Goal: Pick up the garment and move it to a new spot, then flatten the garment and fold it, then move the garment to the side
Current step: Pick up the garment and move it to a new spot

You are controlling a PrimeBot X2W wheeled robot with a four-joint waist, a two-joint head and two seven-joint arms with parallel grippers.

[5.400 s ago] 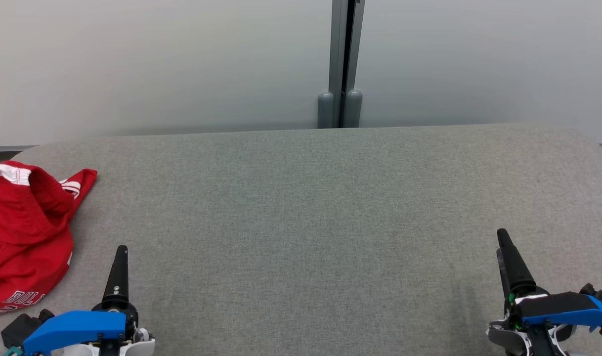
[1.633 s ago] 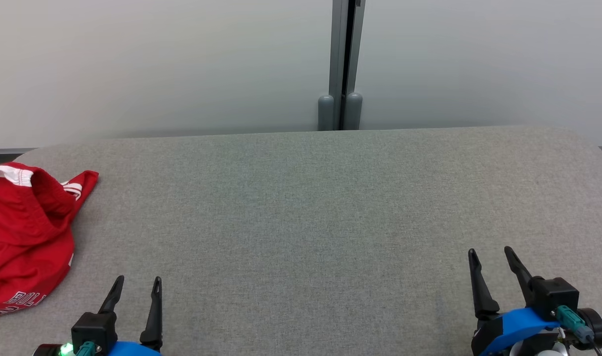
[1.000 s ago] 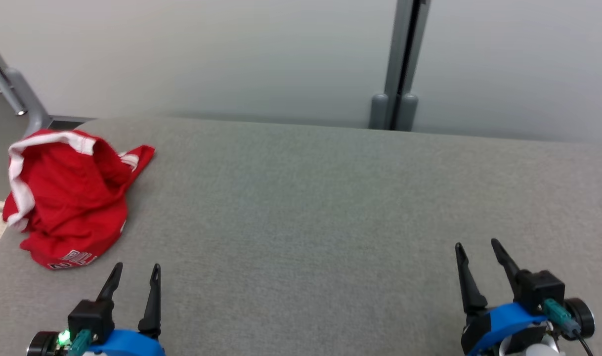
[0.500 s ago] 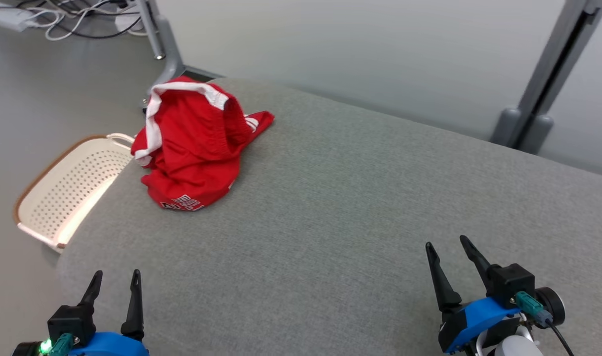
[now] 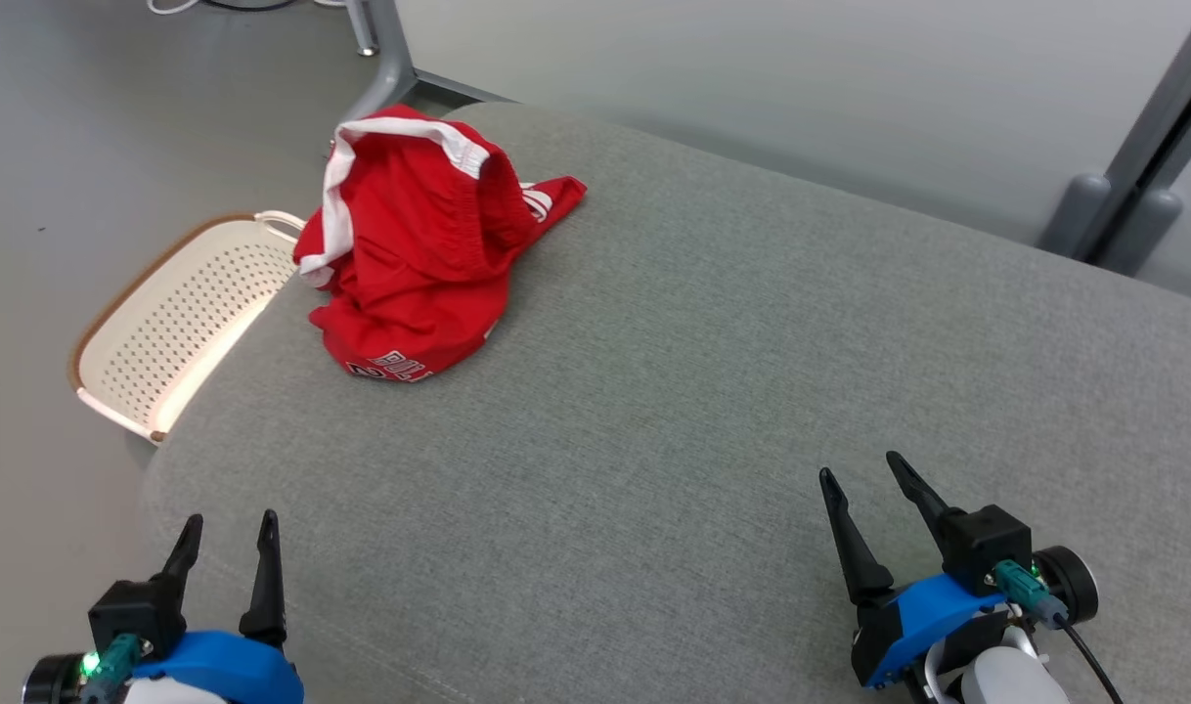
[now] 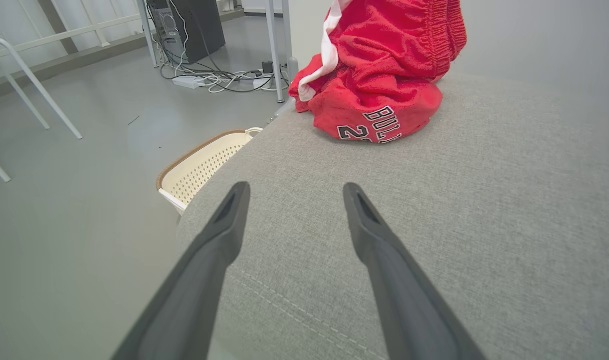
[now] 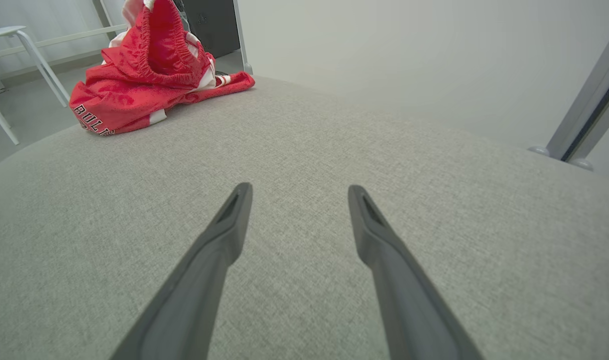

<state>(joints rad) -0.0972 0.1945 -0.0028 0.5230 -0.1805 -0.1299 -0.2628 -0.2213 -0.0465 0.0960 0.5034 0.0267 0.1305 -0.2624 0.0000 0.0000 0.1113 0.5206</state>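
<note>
The garment (image 5: 419, 249) is a pair of red shorts with white trim and lettering, lying crumpled in a heap at the far left end of the grey padded table (image 5: 713, 391). It also appears ahead in the left wrist view (image 6: 379, 80) and far off to the left in the right wrist view (image 7: 144, 75). My left gripper (image 5: 226, 520) hovers open at the near left corner, well short of the shorts. At the near right my right gripper (image 5: 860, 467) is open too, with nothing between its fingers.
A cream perforated basket (image 5: 170, 323) stands on the floor just beyond the table's left edge. Grey metal legs (image 5: 385, 59) and cables (image 6: 219, 80) lie past the far left corner. A grey post (image 5: 1133, 166) rises behind the table at the right.
The head camera has swung left and tilted down, bringing the shorts, the basket and the floor into view. Both grippers stay open at the near edge. The shorts lie as before.
</note>
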